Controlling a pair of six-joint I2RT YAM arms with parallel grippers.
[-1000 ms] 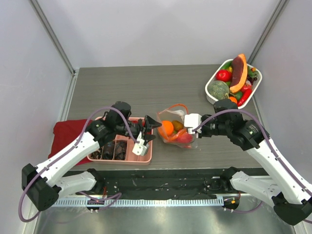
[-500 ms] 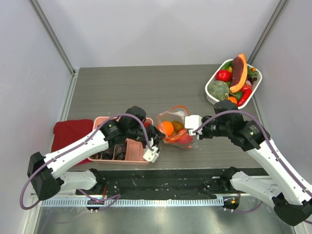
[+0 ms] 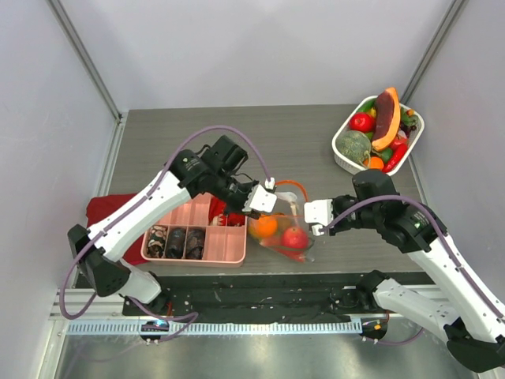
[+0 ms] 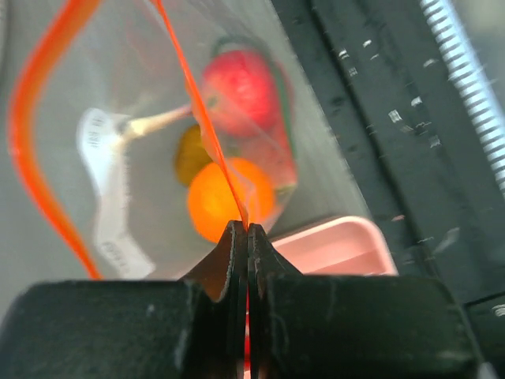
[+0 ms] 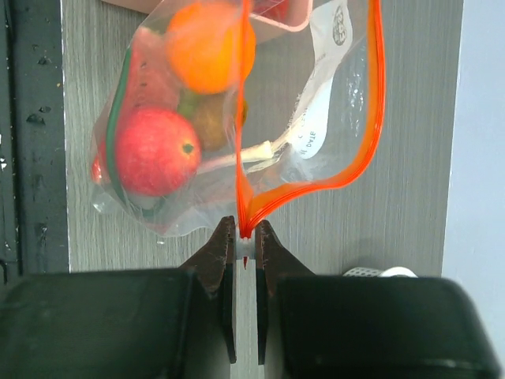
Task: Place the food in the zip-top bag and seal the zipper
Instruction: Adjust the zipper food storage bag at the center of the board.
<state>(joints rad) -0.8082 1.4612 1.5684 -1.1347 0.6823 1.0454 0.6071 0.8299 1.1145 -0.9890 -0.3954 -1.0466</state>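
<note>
Top view: clear crinkly plastic zip-top bag (image 3: 282, 241) lies centre-bottom of frame on the grey table (image 3: 197, 142), just right of the pink compartment tray (image 3: 193, 260).

Food is inside the bag: glossy orange round fruit (image 3: 266, 227) + glossy red apple-like fruit (image 3: 295, 237). A darker yellow-green piece shows btwn them.

Left gripper (image 4: 241, 229): jaws pressed together, pinching the thin orange-red zipper strip (image 5: 379, 95) at the end nearest the tray.

Right gripper (image 5: 246, 235): jaws close together, pinching the opposite corner of the same strip. Its two halves meet right at the tips.

Key relation: zipper long axis runs gripper to gripper. In the top view it slants from frame centre down toward the right, w/ one arm at each end, so neither arm is nearer. The bag body w/ the fruit sags to the lower side of that line.

Mouth not shut. In the right wrist view the two halves split just past the pinch and bow wide apart toward the right of frame.

Judgement: loading looks done, sealing is the step in hand. Next move prob needs the ends drawn apart along that axis to bring the halves together, then a pinch run down the strip.

Risk: slack film, fruit weight tugging a corner out.
</note>
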